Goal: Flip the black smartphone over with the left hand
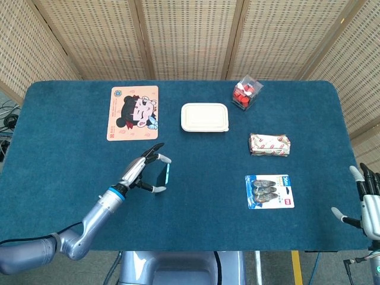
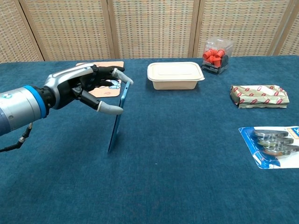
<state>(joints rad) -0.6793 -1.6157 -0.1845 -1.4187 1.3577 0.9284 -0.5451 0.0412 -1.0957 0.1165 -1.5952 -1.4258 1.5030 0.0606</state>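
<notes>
The black smartphone [image 1: 164, 173] stands on one long edge on the blue table, nearly upright, and shows as a thin blue-edged slab [image 2: 117, 119] in the chest view. My left hand [image 1: 144, 171] is just left of it. Its fingers touch the phone's top edge and its thumb [image 2: 110, 109] presses the side, so the hand [image 2: 79, 88] holds the phone up. My right hand [image 1: 368, 199] hangs off the table's near right corner with its fingers apart and nothing in it; the chest view does not show it.
A cartoon mouse pad [image 1: 133, 112] lies behind the left hand. A white lidded box [image 1: 204, 117] sits mid-table, with a clear box of red pieces [image 1: 246, 92] behind it to the right. A wrapped packet [image 1: 270, 144] and a blister pack [image 1: 269, 191] lie on the right side.
</notes>
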